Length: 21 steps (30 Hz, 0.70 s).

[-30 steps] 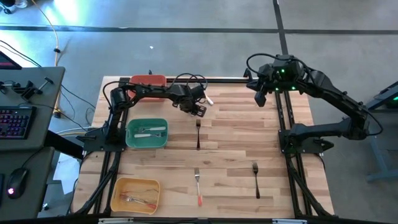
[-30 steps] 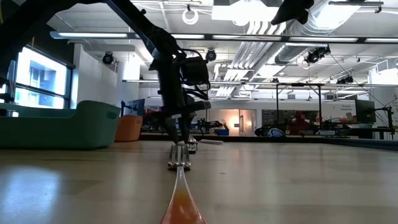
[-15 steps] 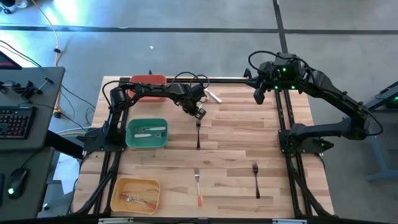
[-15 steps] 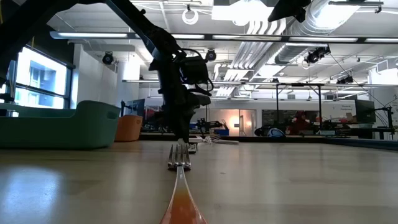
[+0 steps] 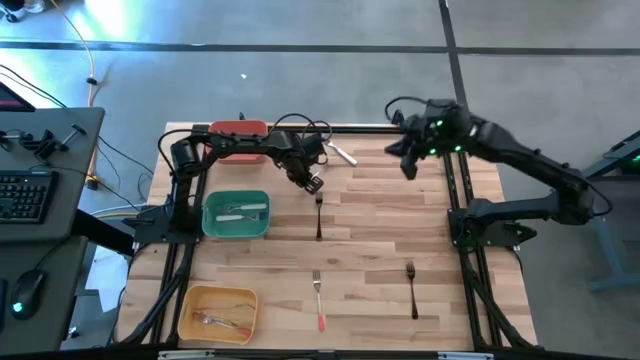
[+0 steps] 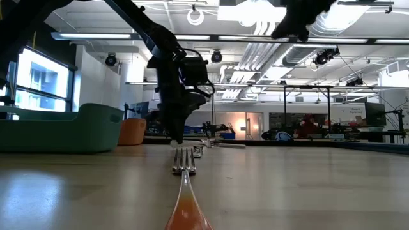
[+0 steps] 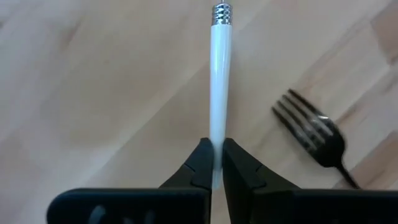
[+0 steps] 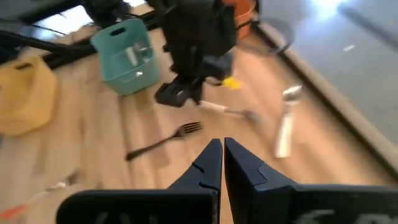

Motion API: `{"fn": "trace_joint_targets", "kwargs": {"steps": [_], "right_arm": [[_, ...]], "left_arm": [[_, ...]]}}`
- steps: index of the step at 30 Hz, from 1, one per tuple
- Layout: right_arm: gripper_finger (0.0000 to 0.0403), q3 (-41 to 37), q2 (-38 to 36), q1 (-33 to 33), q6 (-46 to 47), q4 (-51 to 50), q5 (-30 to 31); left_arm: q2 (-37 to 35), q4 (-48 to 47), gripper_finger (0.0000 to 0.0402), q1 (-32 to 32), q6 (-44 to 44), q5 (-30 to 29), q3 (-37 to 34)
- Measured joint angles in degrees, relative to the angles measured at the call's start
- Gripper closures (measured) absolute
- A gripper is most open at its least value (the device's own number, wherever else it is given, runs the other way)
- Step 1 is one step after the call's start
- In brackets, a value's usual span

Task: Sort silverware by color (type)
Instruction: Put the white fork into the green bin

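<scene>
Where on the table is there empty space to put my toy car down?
Most room is on the bare wood between the black fork near the front and the right gripper at the back. There is also space between the green bin and yellow bin. It is crowded at the back middle, where the left gripper pinches a white-handled utensil.

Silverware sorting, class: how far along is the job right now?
Done: white-handled pieces lie in the green bin, others in the yellow bin. In hand: left gripper shut on a white-handled utensil. Left: two black forks, orange-handled fork, another white-handled utensil at the back.
</scene>
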Motion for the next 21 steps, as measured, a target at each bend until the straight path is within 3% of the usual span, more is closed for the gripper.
{"fn": "trace_joint_targets", "kwargs": {"steps": [5,11,17,21], "right_arm": [[0.0403,-17.2,0.1,0.0,12.0,22.3,-7.5],[0.0402,-34.4,0.5,0.0,30.3,44.9,-8.5],[0.0395,-41.3,0.7,0.3,36.7,50.2,-9.6],[0.0355,-40.9,0.7,0.4,36.6,50.5,-9.5]], "left_arm": [[-0.1,2.3,0.0399,-1.3,0.1,0.5,0.0],[-0.2,4.3,0.0398,-2.3,0.0,2.4,0.1],[-0.2,11.8,0.0397,-2.3,-1.6,10.9,0.2],[-0.3,17.9,0.0398,-2.3,-4.0,14.5,0.3]]}}
